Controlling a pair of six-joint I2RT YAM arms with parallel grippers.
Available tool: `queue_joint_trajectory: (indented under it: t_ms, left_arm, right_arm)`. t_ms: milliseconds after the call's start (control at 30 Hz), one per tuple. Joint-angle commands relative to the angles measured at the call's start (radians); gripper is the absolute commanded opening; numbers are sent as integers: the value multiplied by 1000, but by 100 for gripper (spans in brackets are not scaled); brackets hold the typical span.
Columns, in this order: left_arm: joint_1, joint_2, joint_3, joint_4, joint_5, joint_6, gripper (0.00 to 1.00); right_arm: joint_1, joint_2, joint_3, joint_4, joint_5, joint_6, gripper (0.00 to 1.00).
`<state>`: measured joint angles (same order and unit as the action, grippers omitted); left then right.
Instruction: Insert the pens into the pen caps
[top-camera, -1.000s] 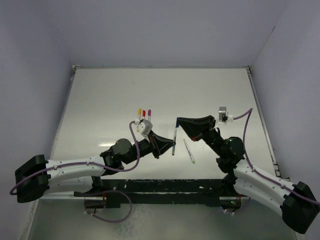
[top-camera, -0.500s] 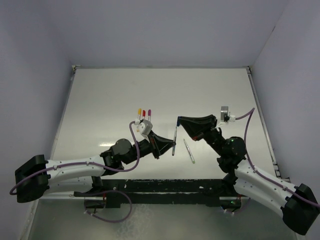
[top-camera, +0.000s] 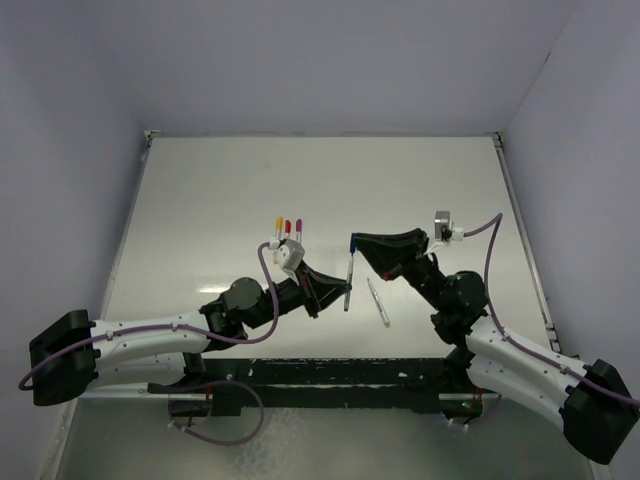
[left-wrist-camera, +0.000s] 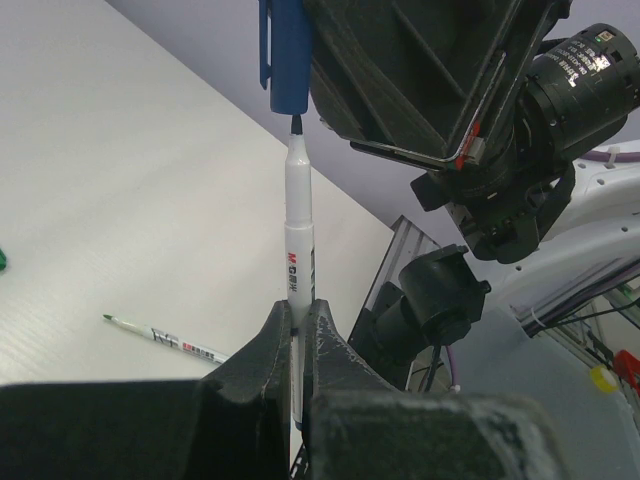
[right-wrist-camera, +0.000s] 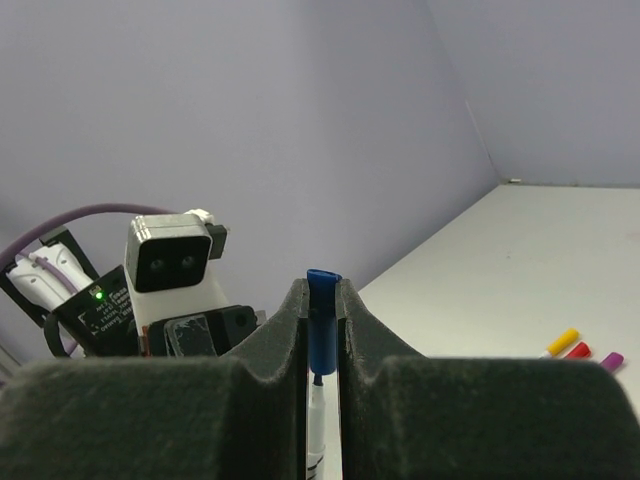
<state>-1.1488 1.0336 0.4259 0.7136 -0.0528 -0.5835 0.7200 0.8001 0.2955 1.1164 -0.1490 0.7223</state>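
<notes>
Lying nearest the arm bases, a spare pen (top-camera: 378, 302) rests on the counter (top-camera: 250, 180), uncapped and touched by neither arm. Just beyond it the left jaws are clamped on the lower barrel of a white pen (left-wrist-camera: 298, 225), holding it with its dark tip aimed toward the right arm. Directly past that tip the right jaws pinch a blue cap (left-wrist-camera: 288, 45), its open mouth facing the pen. The tip sits right at the mouth, though I cannot tell how deep it is, if it is inside at all. Farther back, three pens (top-camera: 288, 227) wearing yellow, red and purple caps lie side by side, seemingly finished.

The step in hand appears to be mating this pen with the blue cap. The next move likely calls for keeping barrel and cap on one line and pressing them together until the cap seats. Any tilt could jam the tip on the rim or let the pen slip in the grip.
</notes>
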Motion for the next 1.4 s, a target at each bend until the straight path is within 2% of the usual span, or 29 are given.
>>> queue_joint_trajectory:
  t_ms: [0,400,700,1033,1233,1367]
  left_arm:
    - [-8,-22,14,18,-6,-7,0]
    - [-8,-61,12,-12,-56,11,0]
    - [-8,-42,17,12,-54,11,0]
    - [-8,-75,16,5,-79,44,0]
    - [-8,-105,11,19,-119,71,0]
    - [-8,-92,30,35,-147,70,0]
  right_arm:
    - [5,1,26,82,13,-14,0]
    - [13,-18,13,55,-1,2,0]
    - [37,28,3,76,2,19,0]
    - [53,25,-5,-17,-14,23,0]
    - [53,2,19,-157,-31,3,0]
    - [56,28,14,-170,-72,9,0]
